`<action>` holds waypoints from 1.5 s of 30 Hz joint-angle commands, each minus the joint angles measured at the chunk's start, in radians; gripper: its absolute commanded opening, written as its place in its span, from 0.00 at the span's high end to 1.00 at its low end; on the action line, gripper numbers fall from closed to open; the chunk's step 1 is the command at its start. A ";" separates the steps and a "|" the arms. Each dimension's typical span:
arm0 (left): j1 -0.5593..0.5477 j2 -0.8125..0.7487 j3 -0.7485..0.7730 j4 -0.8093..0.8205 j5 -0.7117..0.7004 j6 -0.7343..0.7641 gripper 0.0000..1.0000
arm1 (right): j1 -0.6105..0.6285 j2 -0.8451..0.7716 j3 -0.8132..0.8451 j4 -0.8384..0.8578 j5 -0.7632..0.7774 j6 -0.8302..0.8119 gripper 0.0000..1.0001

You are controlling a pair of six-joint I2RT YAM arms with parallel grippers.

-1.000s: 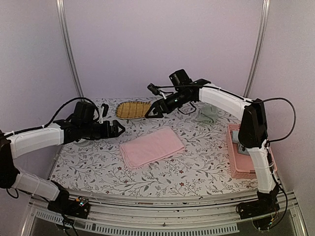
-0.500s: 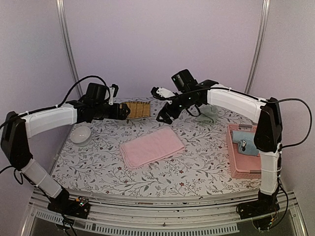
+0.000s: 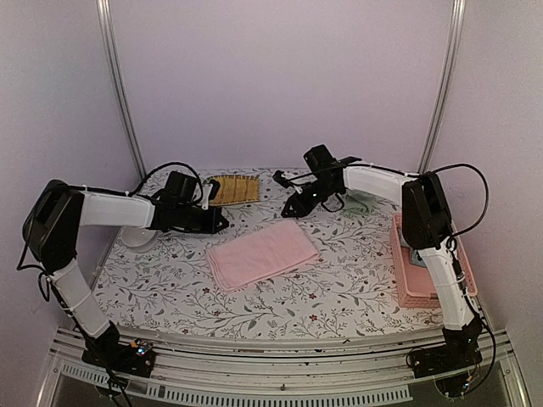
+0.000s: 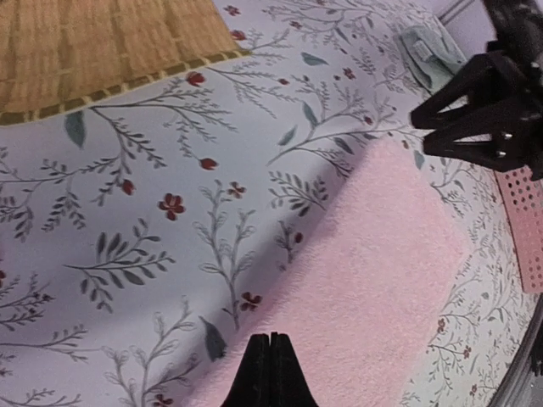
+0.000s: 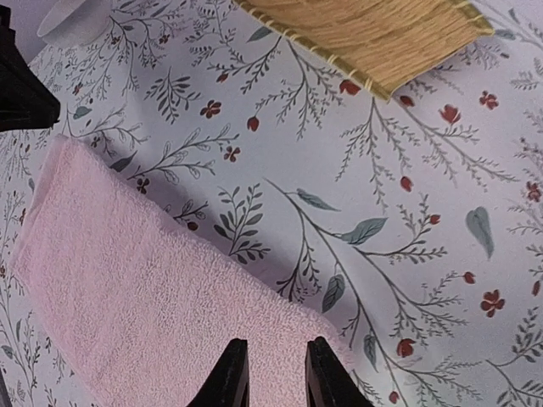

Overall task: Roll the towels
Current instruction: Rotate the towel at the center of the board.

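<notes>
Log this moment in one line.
pink towel: flat, unrolled | left gripper: shut, empty, over towel's edge | right gripper: open, empty, over towel's far corner

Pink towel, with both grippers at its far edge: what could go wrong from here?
1. The left gripper sits at the edge of the pink towel with fingers shut; unless they open, it will likely push and bunch the cloth instead of pinching it.
2. The right gripper, only narrowly open over the far corner, may catch too little cloth.
3. Both grippers share one edge and could collide while rolling.
</notes>
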State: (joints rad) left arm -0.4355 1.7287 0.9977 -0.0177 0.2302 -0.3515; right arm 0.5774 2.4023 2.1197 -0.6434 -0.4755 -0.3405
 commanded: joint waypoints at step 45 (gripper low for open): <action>-0.272 -0.297 -0.236 0.076 0.320 0.091 1.00 | 0.101 -0.413 -0.525 -0.033 -0.264 0.046 0.73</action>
State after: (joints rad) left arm -0.6270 1.4807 0.8608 -0.0444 0.4133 -0.2848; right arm 0.6758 1.9892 1.5265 -0.6666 -0.7567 -0.2653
